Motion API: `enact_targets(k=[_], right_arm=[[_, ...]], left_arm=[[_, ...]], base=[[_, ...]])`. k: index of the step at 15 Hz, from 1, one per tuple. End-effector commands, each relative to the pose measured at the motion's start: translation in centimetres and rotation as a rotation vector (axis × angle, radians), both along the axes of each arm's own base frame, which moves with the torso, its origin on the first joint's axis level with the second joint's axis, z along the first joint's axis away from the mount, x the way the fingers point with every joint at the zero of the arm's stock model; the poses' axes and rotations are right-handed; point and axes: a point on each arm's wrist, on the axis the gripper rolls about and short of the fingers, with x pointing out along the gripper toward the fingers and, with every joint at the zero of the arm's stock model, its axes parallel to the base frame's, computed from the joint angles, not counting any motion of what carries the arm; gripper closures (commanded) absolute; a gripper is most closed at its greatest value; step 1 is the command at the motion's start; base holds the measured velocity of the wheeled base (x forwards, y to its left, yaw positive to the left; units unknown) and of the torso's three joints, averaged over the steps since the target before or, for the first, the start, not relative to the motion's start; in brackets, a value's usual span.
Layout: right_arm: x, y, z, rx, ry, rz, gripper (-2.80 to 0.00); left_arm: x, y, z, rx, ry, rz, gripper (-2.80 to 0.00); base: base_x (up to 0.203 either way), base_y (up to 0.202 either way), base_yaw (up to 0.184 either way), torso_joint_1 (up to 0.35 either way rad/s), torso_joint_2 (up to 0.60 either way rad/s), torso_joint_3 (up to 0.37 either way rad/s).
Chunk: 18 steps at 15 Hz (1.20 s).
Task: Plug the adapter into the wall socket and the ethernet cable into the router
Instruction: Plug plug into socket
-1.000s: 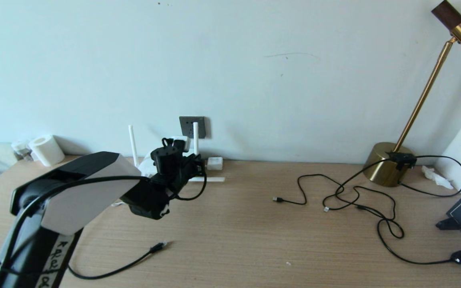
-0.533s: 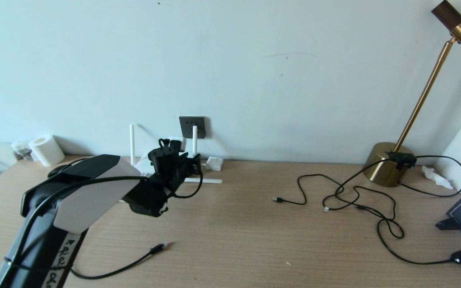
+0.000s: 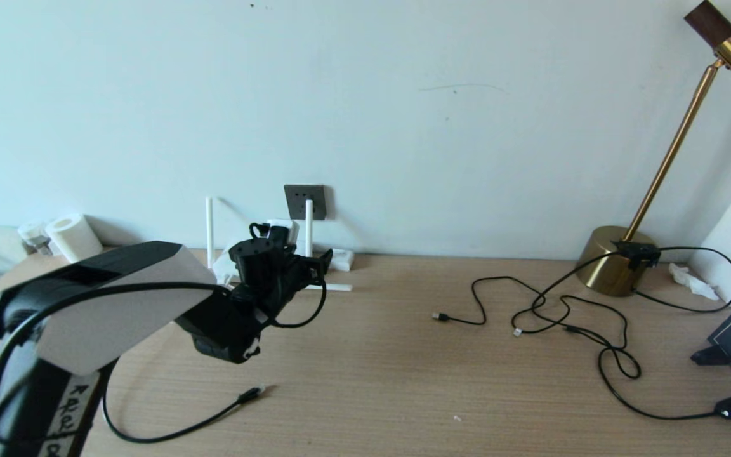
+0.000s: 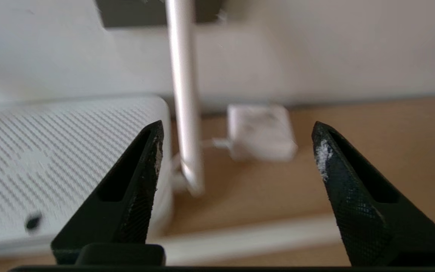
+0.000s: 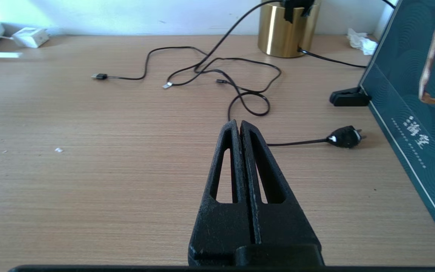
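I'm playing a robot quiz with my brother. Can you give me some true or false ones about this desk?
1. The left gripper is open and holds nothing. True.
2. The adapter is plugged into the wall socket. False: it lies on the desk.
3. The ethernet cable plug lies loose on the desk. True.
4. The right gripper is wide open. False: it is shut.
5. The lamp stands beside the router. False: it stands at the desk's far right.
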Motion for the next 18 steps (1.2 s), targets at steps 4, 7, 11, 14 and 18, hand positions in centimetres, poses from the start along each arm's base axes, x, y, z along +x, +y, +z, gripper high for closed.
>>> enact_targets(k=[4, 7, 11, 14, 18], right_arm=[[0.0, 0.0, 0.0, 0.000, 0.001, -0.001, 0.00], [0.0, 0.0, 0.0, 0.000, 0.001, -0.001, 0.00], [0.0, 0.0, 0.0, 0.000, 0.000, 0.000, 0.00], [0.0, 0.0, 0.0, 0.000, 0.000, -0.001, 0.00], [0.0, 0.0, 0.0, 0.000, 0.001, 0.000, 0.00]], left_arm=[[-5.8, -1.2, 3.0, 0.045, 0.142, -0.132, -2.80], [-3.9, -2.8, 2.7, 0.031, 0.203, -0.146, -2.80], [-0.3, -4.8, 0.3, 0.036, 0.234, -0.125, -2.80], [1.3, -5.4, -1.0, 0.045, 0.237, -0.073, -2.80], [2.5, -5.7, -0.5, 0.044, 0.223, -0.041, -2.80]], base=[[0.000, 0.000, 0.000, 0.000, 0.00, 0.000], [0.000, 0.000, 0.000, 0.000, 0.00, 0.000], [0.000, 0.000, 0.000, 0.000, 0.00, 0.000], [0.000, 0.000, 0.000, 0.000, 0.00, 0.000], [0.000, 0.000, 0.000, 0.000, 0.00, 0.000]])
